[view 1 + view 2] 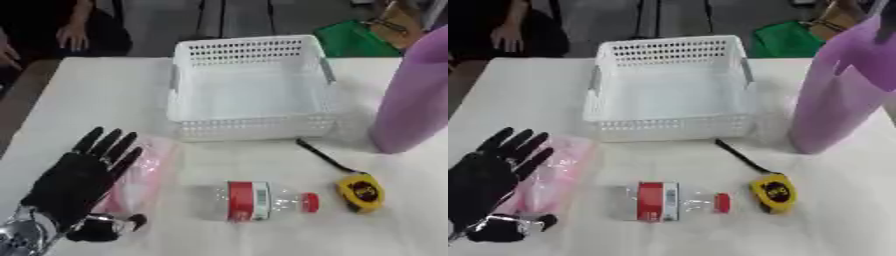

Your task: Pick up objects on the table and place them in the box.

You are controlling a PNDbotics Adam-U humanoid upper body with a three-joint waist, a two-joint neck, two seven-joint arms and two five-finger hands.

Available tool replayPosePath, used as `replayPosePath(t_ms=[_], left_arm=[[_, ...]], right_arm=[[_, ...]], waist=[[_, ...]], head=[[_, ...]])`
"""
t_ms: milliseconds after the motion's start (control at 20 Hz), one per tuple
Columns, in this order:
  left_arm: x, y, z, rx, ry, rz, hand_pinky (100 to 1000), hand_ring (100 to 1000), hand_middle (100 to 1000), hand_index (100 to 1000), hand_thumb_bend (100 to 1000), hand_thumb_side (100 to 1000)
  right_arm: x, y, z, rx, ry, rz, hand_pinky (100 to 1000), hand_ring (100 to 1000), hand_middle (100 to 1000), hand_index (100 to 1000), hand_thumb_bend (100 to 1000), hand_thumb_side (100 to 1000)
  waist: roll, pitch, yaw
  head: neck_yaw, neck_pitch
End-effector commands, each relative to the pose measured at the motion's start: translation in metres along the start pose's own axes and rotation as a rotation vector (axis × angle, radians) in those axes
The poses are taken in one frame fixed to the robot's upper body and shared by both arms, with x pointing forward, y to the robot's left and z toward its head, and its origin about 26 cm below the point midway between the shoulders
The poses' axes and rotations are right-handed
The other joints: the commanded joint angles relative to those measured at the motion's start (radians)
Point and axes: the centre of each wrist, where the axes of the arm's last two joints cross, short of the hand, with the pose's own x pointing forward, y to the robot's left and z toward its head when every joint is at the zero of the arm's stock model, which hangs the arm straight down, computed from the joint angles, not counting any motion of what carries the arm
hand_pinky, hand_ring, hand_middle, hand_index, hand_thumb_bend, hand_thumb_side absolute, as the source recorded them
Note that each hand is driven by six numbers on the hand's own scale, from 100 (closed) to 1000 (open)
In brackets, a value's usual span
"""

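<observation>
Lying before one white perforated plastic basket (pixel 254 87): one clear red-capped bottle (pixel 255 201), one yellow tape measure (pixel 360 191), one pink plastic packet (pixel 144 172) partly hidden under black left hand (pixel 74 182), fingers spreading straight.

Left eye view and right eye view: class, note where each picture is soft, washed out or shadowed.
Left eye view: the tall purple shape at the right edge is a featureless blur; the clear bottle nearly fades into the pale table. Right eye view: the white basket looks washed out, casting only a faint shadow; the black left hand reads as a dark mass over the pink bag.
</observation>
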Motion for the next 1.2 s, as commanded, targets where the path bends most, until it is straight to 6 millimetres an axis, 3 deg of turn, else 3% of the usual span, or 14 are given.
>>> replayPosePath(t_ms=[50,1200], left_arm=[[-0.0075,0.0043,0.0005,0.010,0.007,-0.055,1000,1000,1000,1000,637,820],[-0.0009,0.0142,-0.0080,0.113,0.059,-0.206,1000,1000,978,1000,601,774]], right_arm=[[0.0061,-0.0009,-0.0076,0.003,-0.036,-0.010,641,606,560,689,100,779],[0.0059,0.0005,-0.0064,0.011,-0.037,-0.028,642,607,562,691,100,778]], waist=[[-0.003,-0.014,0.000],[-0.011,-0.009,-0.009]], head=[[0.000,-0.008],[-0.002,-0.031]])
